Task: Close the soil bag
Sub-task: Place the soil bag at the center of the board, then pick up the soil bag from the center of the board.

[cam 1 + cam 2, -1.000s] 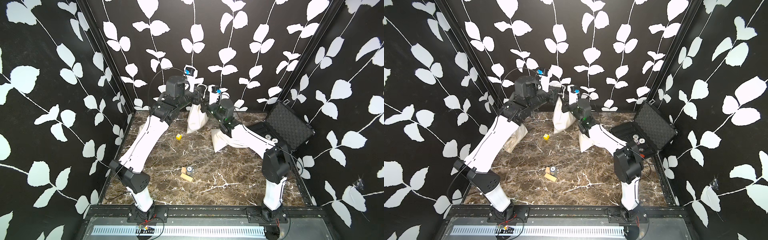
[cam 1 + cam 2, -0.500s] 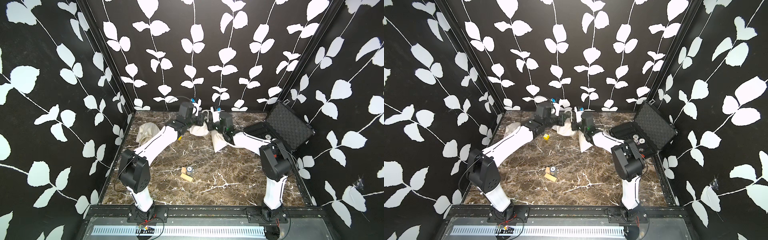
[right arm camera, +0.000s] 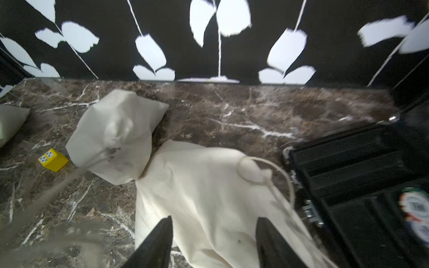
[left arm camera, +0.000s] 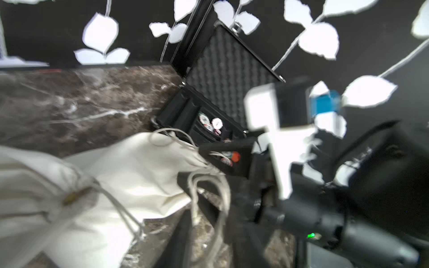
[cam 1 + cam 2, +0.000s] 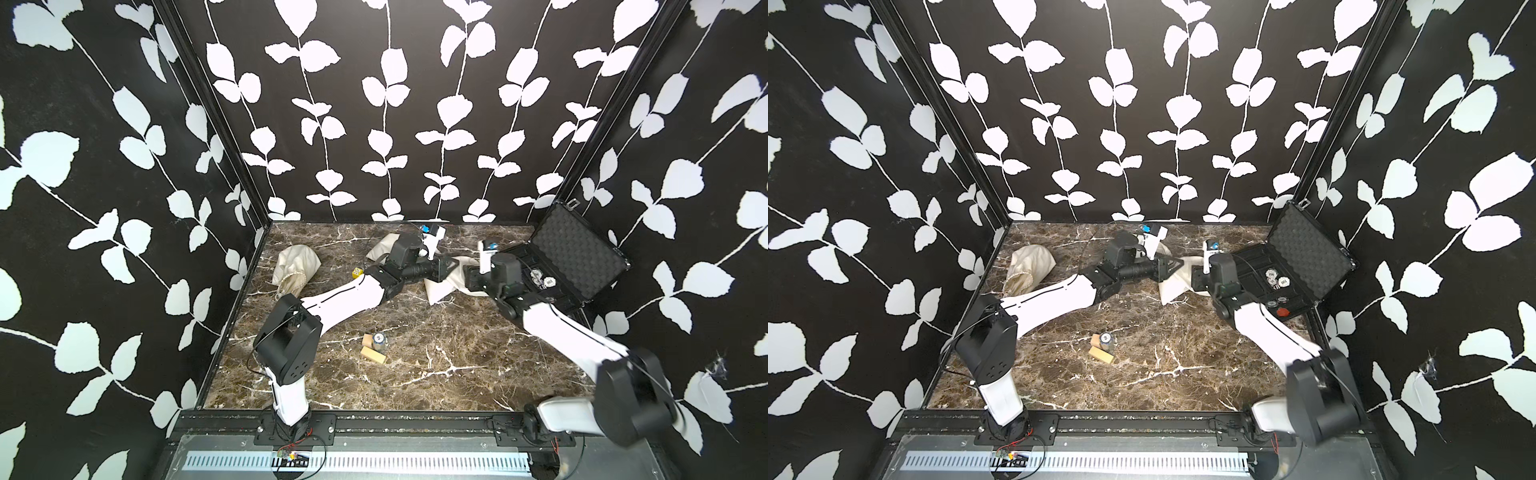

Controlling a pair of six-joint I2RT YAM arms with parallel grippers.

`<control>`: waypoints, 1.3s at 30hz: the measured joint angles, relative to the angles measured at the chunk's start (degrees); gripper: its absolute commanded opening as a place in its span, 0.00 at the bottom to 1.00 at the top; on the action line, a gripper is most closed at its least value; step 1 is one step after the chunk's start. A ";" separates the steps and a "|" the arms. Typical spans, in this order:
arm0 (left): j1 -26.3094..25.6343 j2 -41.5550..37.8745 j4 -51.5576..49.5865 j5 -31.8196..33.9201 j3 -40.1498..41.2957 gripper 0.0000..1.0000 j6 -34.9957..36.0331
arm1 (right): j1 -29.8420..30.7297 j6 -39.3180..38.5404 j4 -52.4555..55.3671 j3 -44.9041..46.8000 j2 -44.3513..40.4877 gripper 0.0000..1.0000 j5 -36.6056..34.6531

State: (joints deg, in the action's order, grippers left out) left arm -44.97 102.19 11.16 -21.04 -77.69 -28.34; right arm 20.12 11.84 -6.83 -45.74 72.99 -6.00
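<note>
The soil bag (image 3: 116, 137) is a white cloth pouch with dirt stains at its gathered mouth. It lies on the marble table at the back, partly hidden behind my left wrist in a top view (image 5: 377, 251). Its cord trails, blurred, toward my left gripper (image 5: 446, 266). That gripper's jaws stand apart, with loose cords (image 4: 209, 208) draped through the gap. My right gripper (image 3: 213, 222) is open and hovers low over a flat cream bag (image 3: 209, 185), nothing between its fingers (image 3: 162, 236). In both top views the two grippers face each other closely over the cream bag (image 5: 1173, 286).
An open black case (image 5: 582, 257) holding poker chips stands at the right, close to my right arm. A yellow die (image 5: 356, 273) lies left of the bags. A third cloth bag (image 5: 297, 266) is at the far left. Wooden blocks (image 5: 372, 354) and a small can (image 5: 379, 340) are mid-table.
A second ago both grippers held the bag up in the air by its cords. It has come down onto the table, both grippers have opened, and the right arm has drawn back rightward.
</note>
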 measured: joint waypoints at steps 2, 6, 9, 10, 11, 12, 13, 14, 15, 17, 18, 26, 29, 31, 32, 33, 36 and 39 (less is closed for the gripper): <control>0.13 -1.27 -4.24 2.73 0.09 0.77 2.64 | 0.00 -1.07 0.42 1.29 -4.09 0.75 -2.27; 1.51 -6.88 -17.53 12.50 -0.35 0.90 9.11 | -0.02 -1.90 0.57 4.33 -8.63 0.86 -5.27; 4.20 -11.52 -26.84 19.98 -1.86 0.96 12.33 | -0.02 -2.01 0.31 6.84 -9.79 0.97 -6.80; 5.88 -13.35 -29.64 22.82 -1.95 0.98 13.11 | -0.02 -2.03 0.24 7.39 -9.84 0.99 -7.08; 7.61 -14.88 -32.26 25.38 -1.95 0.99 13.49 | -0.02 -2.05 0.22 7.80 -9.79 1.00 -7.19; 9.57 -16.33 -34.80 27.93 -1.95 0.99 13.86 | -0.02 -2.10 0.20 8.11 -9.70 1.00 -7.21; 11.87 -17.70 -37.55 30.69 -1.92 0.99 14.25 | -0.02 -2.21 0.22 8.22 -9.60 1.00 -7.19; 13.92 -18.82 -39.93 33.14 -1.90 0.99 14.56 | -0.02 -2.25 0.11 8.22 -9.51 1.00 -7.17; 16.20 -19.89 -42.64 35.91 -1.88 0.99 15.04 | -0.02 -2.38 -0.17 8.22 -9.40 1.00 -7.13; 19.85 -21.46 -47.50 40.85 -1.88 0.99 16.33 | -0.02 -2.51 -0.87 8.37 -9.40 1.00 -7.06; 21.40 -22.08 -49.94 43.19 -1.88 0.99 17.09 | -0.02 -2.62 -1.38 8.52 -9.40 1.00 -6.99; 31.80 -19.06 -59.84 50.90 -1.25 0.99 22.97 | -0.02 -2.86 -2.58 9.81 -9.66 1.00 -6.56; 34.80 -13.55 -60.83 49.46 -1.01 0.96 24.76 | -0.02 -2.84 -2.86 10.58 -10.34 1.00 -6.54; 36.24 -9.16 -61.13 46.77 -1.11 0.83 25.44 | -0.02 -2.82 -3.02 11.06 -10.56 1.00 -6.43; 36.74 -7.10 -61.46 45.51 -1.29 0.72 25.99 | -0.02 -2.75 -3.21 11.32 -10.56 1.00 -6.40; 37.18 -4.90 -61.90 43.98 -1.62 0.57 26.29 | -0.02 -2.62 -3.23 11.54 -10.58 1.00 -6.36; 37.70 -1.55 -62.31 39.71 -2.03 0.10 26.84 | -0.02 -2.19 -3.26 12.28 -10.73 1.00 -5.97; 38.01 -3.65 -62.03 34.80 -2.03 0.00 26.88 | -0.02 -2.01 -3.19 12.57 -11.06 1.00 -5.75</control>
State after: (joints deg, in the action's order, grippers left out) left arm -6.96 98.54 -50.87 13.76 -79.72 -1.45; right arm 20.10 9.82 -10.02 -33.17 61.93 -11.75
